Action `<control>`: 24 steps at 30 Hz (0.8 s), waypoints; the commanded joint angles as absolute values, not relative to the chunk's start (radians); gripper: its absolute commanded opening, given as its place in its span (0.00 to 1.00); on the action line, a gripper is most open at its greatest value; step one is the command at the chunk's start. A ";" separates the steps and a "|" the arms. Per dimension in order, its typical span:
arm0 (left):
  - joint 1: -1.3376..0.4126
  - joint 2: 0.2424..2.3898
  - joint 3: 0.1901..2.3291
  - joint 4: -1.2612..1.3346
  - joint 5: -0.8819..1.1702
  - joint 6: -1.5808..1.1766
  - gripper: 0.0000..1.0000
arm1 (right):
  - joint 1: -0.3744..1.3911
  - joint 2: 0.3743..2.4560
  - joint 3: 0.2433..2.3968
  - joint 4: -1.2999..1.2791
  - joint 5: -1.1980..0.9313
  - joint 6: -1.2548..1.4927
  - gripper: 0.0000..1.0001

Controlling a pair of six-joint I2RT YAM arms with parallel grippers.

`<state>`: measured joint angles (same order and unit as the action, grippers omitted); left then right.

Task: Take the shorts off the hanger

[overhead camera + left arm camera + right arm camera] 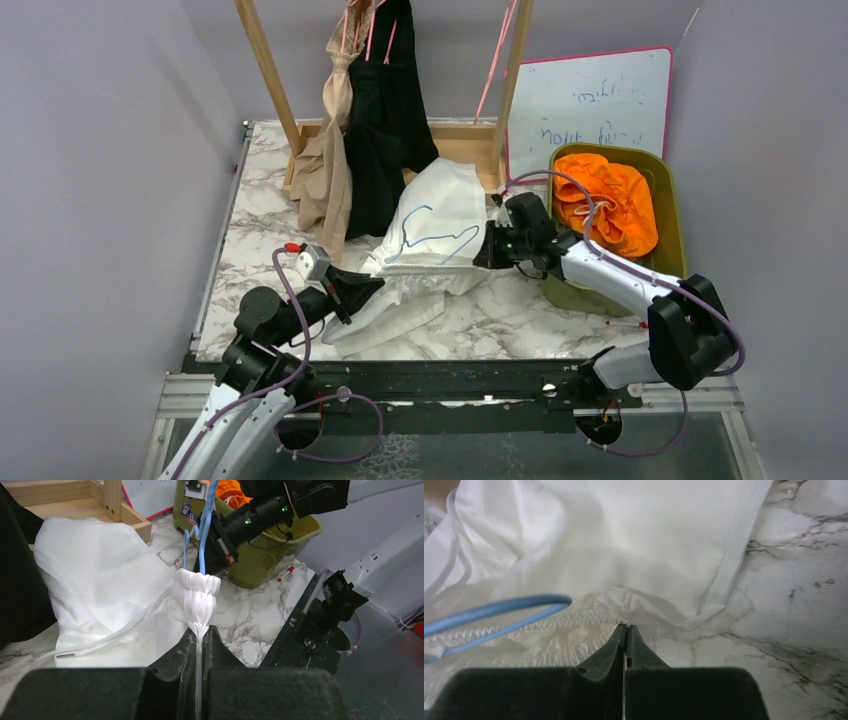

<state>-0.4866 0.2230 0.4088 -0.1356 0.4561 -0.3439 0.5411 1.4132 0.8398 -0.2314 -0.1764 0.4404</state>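
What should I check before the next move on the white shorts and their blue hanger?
1. Left gripper gripping the white shorts: ok, shut on the bunched waistband.
2. Right gripper holding something: cannot tell; it is shut at the fabric's edge.
3. Blue hanger free of the white shorts: not ok, its wire lies across the waistband.
4. Orange shorts put away: ok, they lie in the green bin.
5. Black shorts and tan shorts taken down: not ok, both hang from the wooden rack.
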 commanded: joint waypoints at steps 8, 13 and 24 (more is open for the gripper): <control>-0.486 0.283 0.422 -0.037 0.441 -0.350 0.00 | 0.525 1.131 0.772 -0.176 -0.343 0.450 0.45; -0.486 0.334 0.425 -0.025 0.460 -0.353 0.00 | 0.532 1.006 0.655 0.115 -0.565 0.639 0.66; -0.488 0.408 0.414 0.022 0.512 -0.378 0.00 | 0.996 1.102 0.538 0.678 0.001 0.865 0.66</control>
<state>-0.4866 0.4061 0.4088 -0.0460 0.4660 -0.3630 0.9195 1.0611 0.6075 0.3420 -0.2790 0.7609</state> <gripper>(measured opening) 0.037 0.663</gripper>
